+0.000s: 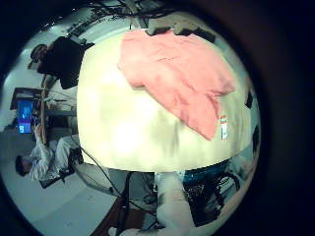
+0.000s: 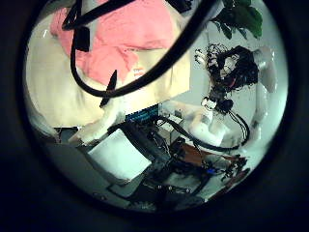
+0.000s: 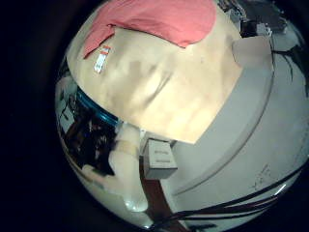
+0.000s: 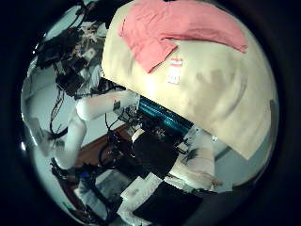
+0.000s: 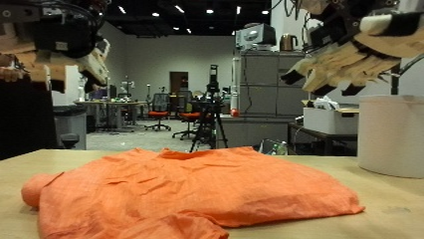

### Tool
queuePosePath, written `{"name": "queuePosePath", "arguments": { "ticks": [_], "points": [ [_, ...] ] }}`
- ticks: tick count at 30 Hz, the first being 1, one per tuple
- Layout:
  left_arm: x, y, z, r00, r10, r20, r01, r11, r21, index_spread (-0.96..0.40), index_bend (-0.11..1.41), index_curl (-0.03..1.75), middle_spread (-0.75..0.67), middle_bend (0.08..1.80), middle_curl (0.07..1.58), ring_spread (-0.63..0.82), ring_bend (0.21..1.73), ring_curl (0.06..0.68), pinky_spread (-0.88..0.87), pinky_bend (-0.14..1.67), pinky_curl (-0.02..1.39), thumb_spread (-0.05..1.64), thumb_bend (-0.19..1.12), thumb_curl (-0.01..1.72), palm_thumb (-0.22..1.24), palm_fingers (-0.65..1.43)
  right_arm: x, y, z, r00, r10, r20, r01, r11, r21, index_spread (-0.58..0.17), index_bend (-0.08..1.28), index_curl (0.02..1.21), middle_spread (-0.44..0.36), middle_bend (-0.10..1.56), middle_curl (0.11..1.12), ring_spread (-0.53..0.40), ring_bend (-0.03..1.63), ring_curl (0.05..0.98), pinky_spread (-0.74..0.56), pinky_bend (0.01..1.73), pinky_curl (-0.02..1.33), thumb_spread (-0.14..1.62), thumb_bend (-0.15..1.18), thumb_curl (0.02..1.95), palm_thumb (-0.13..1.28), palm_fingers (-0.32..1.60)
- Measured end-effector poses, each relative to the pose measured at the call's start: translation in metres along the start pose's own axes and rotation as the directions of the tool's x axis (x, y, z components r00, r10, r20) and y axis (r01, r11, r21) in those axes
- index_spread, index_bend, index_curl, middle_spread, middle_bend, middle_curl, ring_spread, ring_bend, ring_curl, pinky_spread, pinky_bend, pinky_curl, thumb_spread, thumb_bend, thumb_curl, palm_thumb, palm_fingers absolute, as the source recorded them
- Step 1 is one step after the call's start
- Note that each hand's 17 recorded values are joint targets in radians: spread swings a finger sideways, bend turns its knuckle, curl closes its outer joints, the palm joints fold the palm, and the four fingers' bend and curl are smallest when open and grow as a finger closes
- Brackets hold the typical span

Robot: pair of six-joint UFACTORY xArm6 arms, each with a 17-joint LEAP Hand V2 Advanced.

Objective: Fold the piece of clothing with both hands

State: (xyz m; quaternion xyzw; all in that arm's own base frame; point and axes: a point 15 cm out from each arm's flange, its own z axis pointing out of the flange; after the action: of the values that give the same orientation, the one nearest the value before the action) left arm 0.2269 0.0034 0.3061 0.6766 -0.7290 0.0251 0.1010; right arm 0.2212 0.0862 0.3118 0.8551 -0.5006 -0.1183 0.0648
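Note:
An orange piece of clothing (image 5: 199, 194) lies spread and rumpled on the beige table (image 5: 384, 204), one part bunched toward the near edge. My left hand (image 5: 60, 40) and right hand (image 5: 351, 50) both hang high above it, apart from the cloth, fingers relaxed and holding nothing. All the palm views look down on the garment from far up: (image 1: 177, 74), (image 2: 116, 39), (image 3: 154, 21), (image 4: 179, 28). A small white tag (image 4: 174, 71) lies on the table at a sleeve end, also seen as the tag (image 1: 223, 126) and the tag (image 3: 100, 63).
A white cylinder (image 5: 391, 134) stands at the table's side under the right hand. Bare beige table (image 3: 164, 87) stretches beside the cloth. A small box (image 3: 159, 159) sits below the table edge. Office chairs and cabinets fill the room behind.

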Motion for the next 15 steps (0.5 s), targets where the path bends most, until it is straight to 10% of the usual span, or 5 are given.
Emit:
{"name": "queuePosePath", "arguments": {
  "ticks": [15],
  "points": [
    [0.0015,-0.0023,0.0036,1.000,0.008,0.003,-0.008,1.000,-0.006,-0.29,0.80,0.59,-0.01,0.45,0.40,0.36,0.34,0.207,0.38,0.17,0.14,1.03,-0.03,0.40,0.52,0.39,-0.0004,0.0009,-0.0007,1.000,-0.002,0.003,0.002,1.000,0.003,-0.320,0.17,0.31,0.058,0.23,0.37,0.150,0.42,0.235,0.35,0.20,0.26,1.20,-0.02,0.22,0.30,0.41]
  ]
}}
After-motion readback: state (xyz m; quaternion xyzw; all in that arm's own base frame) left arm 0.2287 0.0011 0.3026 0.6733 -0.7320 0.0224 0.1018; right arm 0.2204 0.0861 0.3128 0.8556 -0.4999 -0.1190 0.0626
